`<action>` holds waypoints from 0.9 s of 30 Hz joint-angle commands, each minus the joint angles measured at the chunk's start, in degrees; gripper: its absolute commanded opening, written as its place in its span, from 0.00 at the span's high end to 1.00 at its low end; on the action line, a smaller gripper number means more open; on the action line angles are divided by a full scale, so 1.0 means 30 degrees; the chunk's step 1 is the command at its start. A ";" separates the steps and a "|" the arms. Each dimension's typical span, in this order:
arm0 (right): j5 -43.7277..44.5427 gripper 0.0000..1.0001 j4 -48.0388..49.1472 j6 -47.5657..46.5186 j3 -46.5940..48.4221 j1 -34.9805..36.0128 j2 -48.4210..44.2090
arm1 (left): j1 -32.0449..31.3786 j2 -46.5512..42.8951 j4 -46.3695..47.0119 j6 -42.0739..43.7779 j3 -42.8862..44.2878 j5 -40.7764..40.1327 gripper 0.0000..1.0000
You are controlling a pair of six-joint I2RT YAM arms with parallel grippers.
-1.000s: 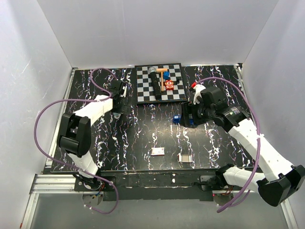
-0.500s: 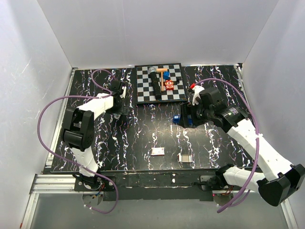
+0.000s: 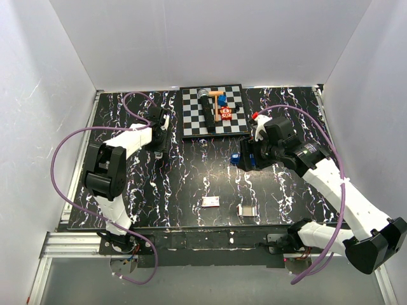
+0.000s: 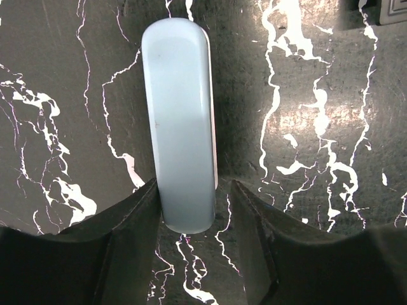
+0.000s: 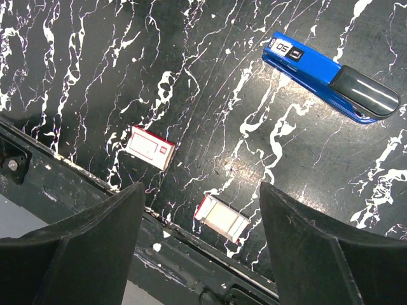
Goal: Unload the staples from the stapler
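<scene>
The stapler (image 5: 331, 76) is bright blue with a dark grey rear end and lies flat on the black marbled table. In the top view its blue tip (image 3: 235, 158) shows, left of my right gripper (image 3: 250, 155). The right gripper (image 5: 200, 190) stands wide open above the table with nothing between its fingers, and the stapler is off to its upper right. My left gripper (image 3: 160, 135) is at the back left. Its jaws (image 4: 194, 190) straddle the near end of a pale rounded bar (image 4: 180, 114). The left finger touches the bar and a narrow gap remains on the right.
A chequered board (image 3: 236, 126) at the back centre carries a hammer, a dark bar and small coloured blocks. A shut white-and-red box (image 5: 151, 147) and an open one (image 5: 221, 218) lie near the table's front edge (image 5: 76, 171). White walls enclose the table.
The left jaws have narrowed around the pale bar and the left arm has shifted slightly towards the back. The right gripper has crept a little left and its jaws narrowed slightly.
</scene>
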 commanded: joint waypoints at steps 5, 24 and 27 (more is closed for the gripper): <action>-0.0240 0.21 0.0313 0.0170 0.0112 0.0298 -0.0016 | 0.0069 -0.0132 0.0168 0.0074 0.0505 0.0499 0.72; 0.0756 0.21 -0.0918 -0.0300 0.0493 0.0386 -0.1041 | -0.0896 -0.4320 -0.1031 -0.1651 -0.0549 0.3810 1.00; 0.0698 0.21 -0.0918 -0.0212 0.0405 0.0386 -0.1071 | -0.1657 -0.5081 -0.1209 -0.3551 -0.0929 0.3665 1.00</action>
